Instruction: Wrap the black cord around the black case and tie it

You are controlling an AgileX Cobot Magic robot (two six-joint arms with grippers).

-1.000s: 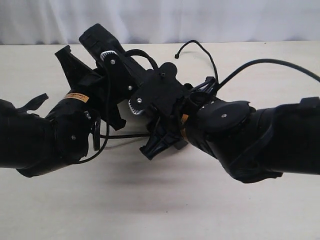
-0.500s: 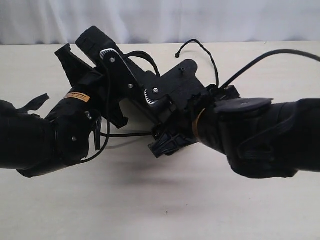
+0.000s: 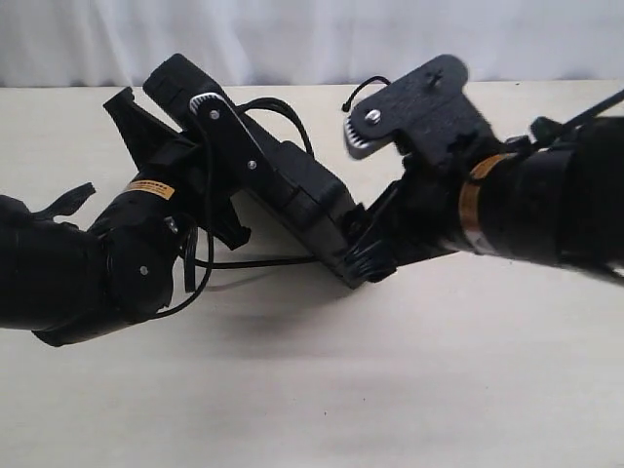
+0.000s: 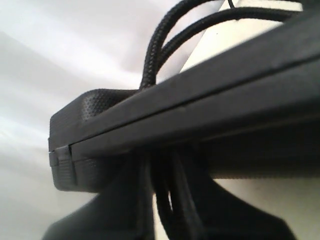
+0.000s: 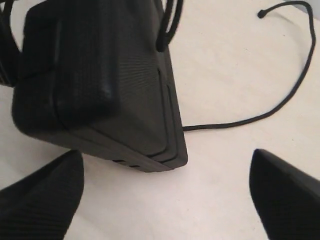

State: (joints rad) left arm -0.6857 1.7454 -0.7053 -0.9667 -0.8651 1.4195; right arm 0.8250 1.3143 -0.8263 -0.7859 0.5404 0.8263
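The black case (image 3: pixel 297 200) hangs tilted above the table, with my left gripper (image 3: pixel 195 136) shut on its upper end. In the left wrist view the case's (image 4: pixel 200 105) seam edge fills the frame. Two strands of the black cord (image 4: pixel 159 45) run over that edge and down between the jaws of the left gripper (image 4: pixel 167 205). More of the black cord (image 5: pixel 280 107) trails on the table to its knotted end (image 3: pixel 348 104). My right gripper (image 3: pixel 363 200) is open at the case's lower corner (image 5: pixel 150 155), and the right gripper (image 5: pixel 165 200) holds nothing.
The tabletop (image 3: pixel 322 390) is pale beige, with a white curtain (image 3: pixel 322 39) behind its far edge. A slack cord strand (image 3: pixel 258 262) runs beneath the case toward the left arm. Both bulky arms sit low over the table at left and right.
My right gripper has pulled back to the right off the case and rolled over, and now stands open at the lower corner. The left gripper and the case have barely moved.
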